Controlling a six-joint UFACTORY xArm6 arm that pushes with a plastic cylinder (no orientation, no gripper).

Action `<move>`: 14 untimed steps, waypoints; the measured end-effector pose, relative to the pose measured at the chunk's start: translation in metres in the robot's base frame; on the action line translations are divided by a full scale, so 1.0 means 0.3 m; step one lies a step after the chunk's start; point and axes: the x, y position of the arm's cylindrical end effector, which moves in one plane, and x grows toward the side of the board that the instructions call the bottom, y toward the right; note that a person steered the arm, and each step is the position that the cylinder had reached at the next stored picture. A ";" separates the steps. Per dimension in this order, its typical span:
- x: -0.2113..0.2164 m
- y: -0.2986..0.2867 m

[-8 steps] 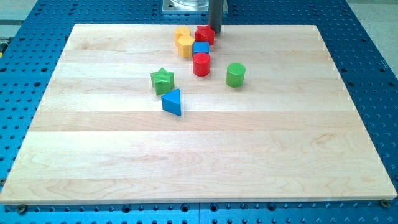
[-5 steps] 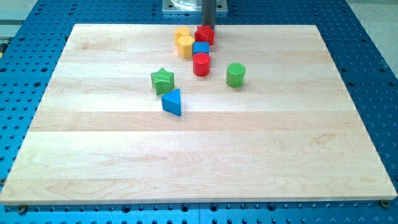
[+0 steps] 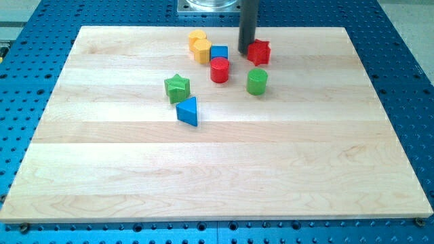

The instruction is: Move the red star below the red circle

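- Wooden board (image 3: 217,169): largest item in view. The red circle (image 3: 219,70) is my landmark; it sits in the upper middle of the board.
- My tip (image 3: 245,51): up and to the view's right of the red circle, touching the view-left side of the red star (image 3: 258,51). I carry no jaws, only a plain rod, so there is nothing to open or close and nothing is held.
- Red star: up-right of the red circle and apart from it. Target spot, judged from the task, is the bare wood just toward the view's bottom of the red circle. Not yet there.
- Risk 1: I am on the wrong side of the star for the push needed. Pushing from here would drive it further to the view's right, away from the red circle.
- Risk 2: green cylinder (image 3: 257,81), down-right of the red circle, lies almost directly below the star. A straight downward push would likely jam the star into it and shove both.
- Risk 3: star points give uneven contact; an off-centre push may spin it and let it slip off my tip.
- Risk 4: routing between the red circle and the green cylinder is tight; a clip would displace the landmark itself.
- Blue block (image 3: 219,52), just above the red circle, and two yellow blocks (image 3: 199,46) up-left of it: at risk only if I reposition carelessly.
- Green star (image 3: 177,87) and blue triangle (image 3: 188,110), down-left of the red circle: an overshoot past the target could reach them.
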 end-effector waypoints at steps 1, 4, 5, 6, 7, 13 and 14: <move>-0.001 0.038; -0.045 0.156; 0.166 0.121; 0.331 0.121; 0.332 0.121; 0.375 0.000; 0.441 0.102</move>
